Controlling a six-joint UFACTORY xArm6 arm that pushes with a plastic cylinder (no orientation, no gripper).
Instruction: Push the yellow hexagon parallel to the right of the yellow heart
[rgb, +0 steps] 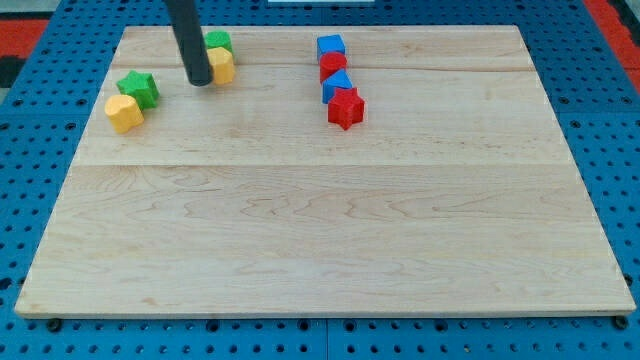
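Note:
A yellow heart (125, 112) lies near the board's left edge, touching a green star (139, 88) just above and to its right. A second yellow block (222, 66), which looks like the hexagon, lies near the view's top, partly hidden by my rod. A green block (218, 41) touches it from above. My tip (199, 80) rests on the board against the left side of that yellow block, well to the right of and above the heart.
A column of touching blocks stands right of centre near the top: a blue cube (331, 46), a red block (333, 66), a blue block (337, 85) and a red star (346, 108). The wooden board (320, 220) lies on a blue pegboard.

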